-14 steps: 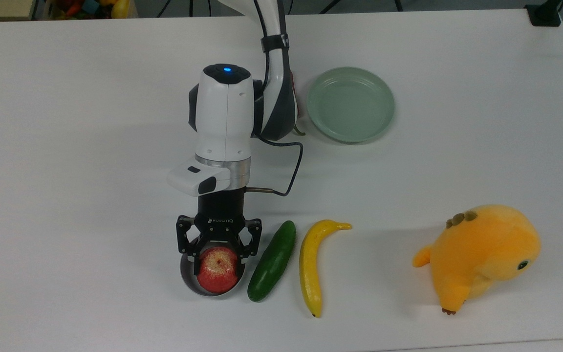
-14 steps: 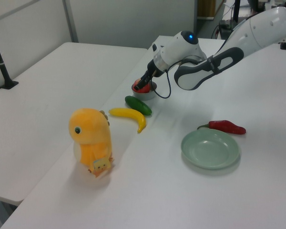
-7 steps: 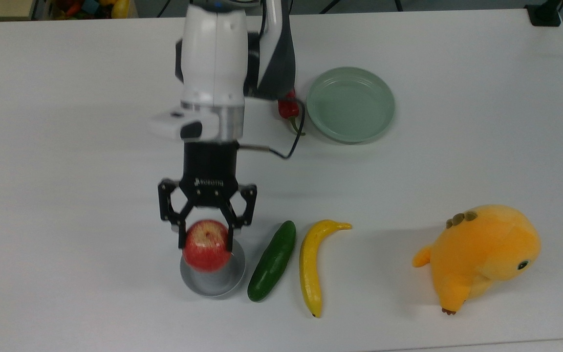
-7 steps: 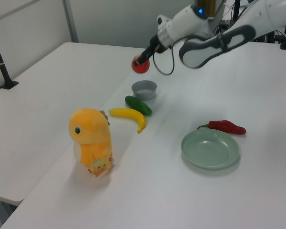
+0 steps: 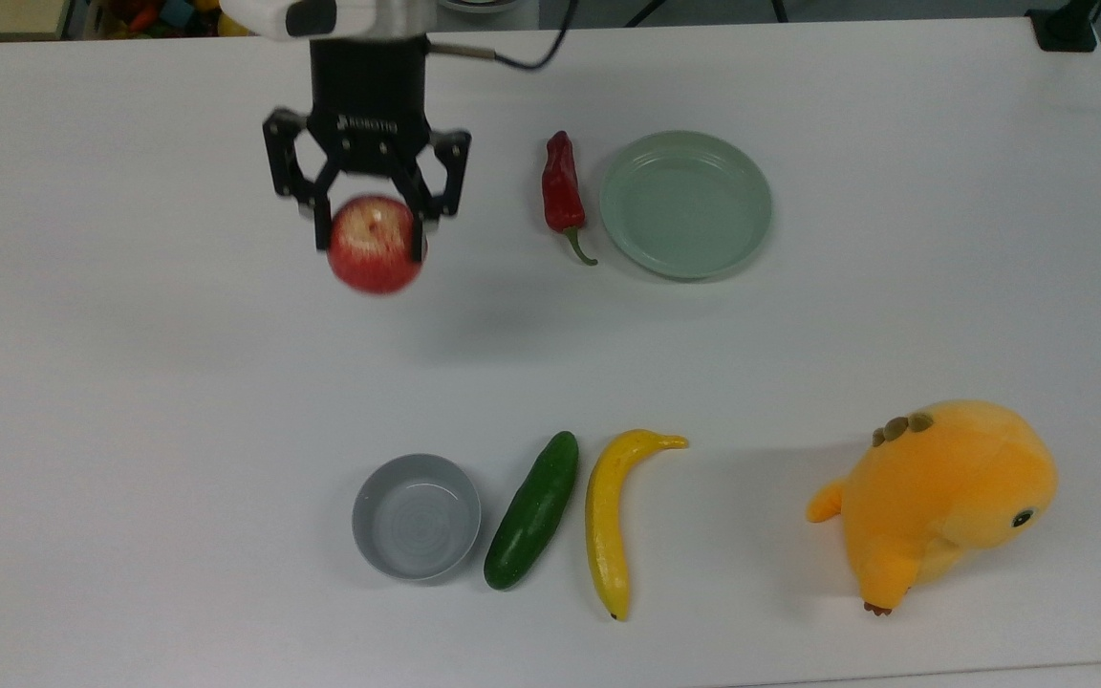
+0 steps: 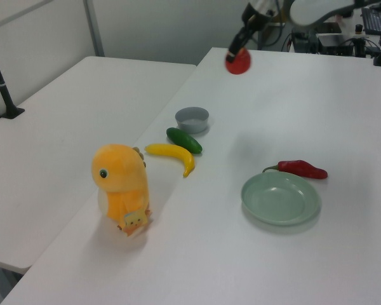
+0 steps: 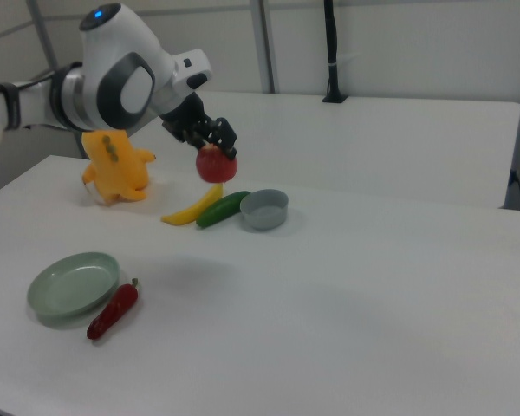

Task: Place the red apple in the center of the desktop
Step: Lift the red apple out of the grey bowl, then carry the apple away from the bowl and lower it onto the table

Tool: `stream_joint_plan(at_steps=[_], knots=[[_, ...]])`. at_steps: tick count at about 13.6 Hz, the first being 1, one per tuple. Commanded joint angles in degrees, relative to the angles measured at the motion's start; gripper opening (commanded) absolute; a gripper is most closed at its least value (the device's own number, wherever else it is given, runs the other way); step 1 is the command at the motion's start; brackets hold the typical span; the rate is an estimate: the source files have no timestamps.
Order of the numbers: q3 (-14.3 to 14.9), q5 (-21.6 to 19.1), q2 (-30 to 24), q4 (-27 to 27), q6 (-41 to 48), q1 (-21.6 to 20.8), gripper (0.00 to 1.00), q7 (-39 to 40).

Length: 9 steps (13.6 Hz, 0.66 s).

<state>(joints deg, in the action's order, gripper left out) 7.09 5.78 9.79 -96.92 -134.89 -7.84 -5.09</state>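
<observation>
We see the glossy round red apple (image 5: 375,245), a second ago in the small grey bowl (image 5: 416,516), now clamped in our black two-finger tool (image 5: 374,227) high above the white counter (image 5: 178,401), so lowering it at the centre remains

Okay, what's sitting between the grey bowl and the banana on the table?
In the top view, the green cucumber lies between the grey bowl and the banana, tilted, close beside the bowl's rim and apart from the banana.
</observation>
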Motion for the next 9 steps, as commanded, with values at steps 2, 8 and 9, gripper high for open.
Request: stream_joint_plan(at_steps=[2, 8, 9], knots=[[1.0, 0.29, -6.62, -5.11, 21.4, -0.42, 0.0, 10.35], [0.91, 0.29, -7.34, -16.09, 20.98, -0.06, 0.01, 12.56], [0.91, 0.29, -6.72, -16.72, 20.98, -0.15, 0.01, 12.56]])
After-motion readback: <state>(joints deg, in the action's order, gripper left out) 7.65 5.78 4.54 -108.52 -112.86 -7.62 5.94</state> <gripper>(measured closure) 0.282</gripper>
